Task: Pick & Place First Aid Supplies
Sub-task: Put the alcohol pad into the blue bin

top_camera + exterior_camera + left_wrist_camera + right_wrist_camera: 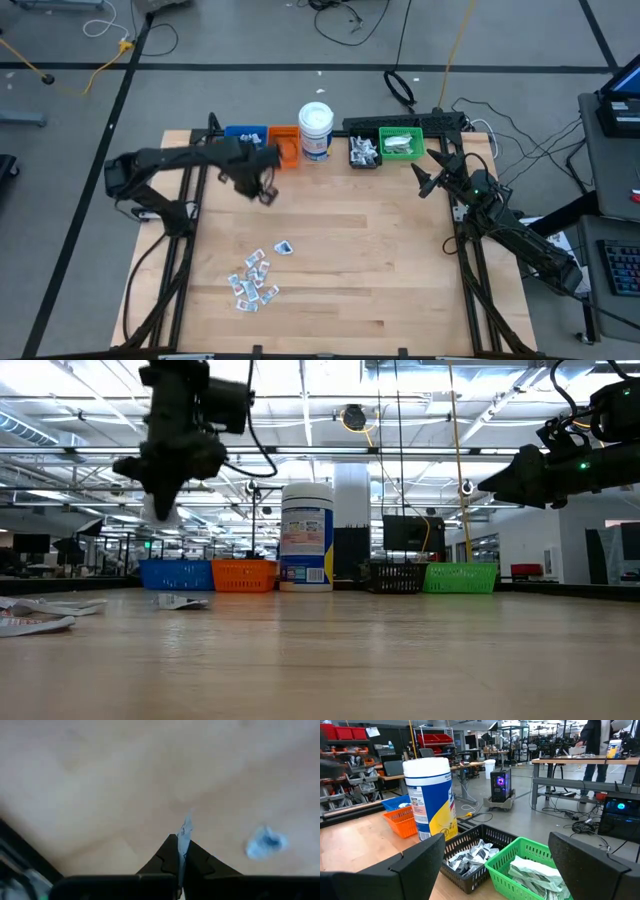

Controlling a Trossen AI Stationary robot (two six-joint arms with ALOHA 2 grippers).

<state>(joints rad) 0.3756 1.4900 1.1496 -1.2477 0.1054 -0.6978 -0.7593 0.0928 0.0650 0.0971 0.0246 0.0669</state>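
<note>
1. The left gripper (265,193) hangs above the table (380,260), in front of the blue bin (245,136) and the orange bin (284,145), with its fingers pinched tight on one thin light-blue packet (185,832), whose edge sticks out between the tips.
2. The rest of the packets (254,280) lie in a loose pile on the near left part of the table, with one packet (284,247) lying a little apart, nearer the middle.
3. The white jar (316,130) stands upright between the orange bin and the black bin (363,152).
4. The black bin and the green bin (402,146) each hold packets.
5. The right gripper (432,170) waits in the air just in front of the green bin, its fingers spread wide and holding nothing.
</note>
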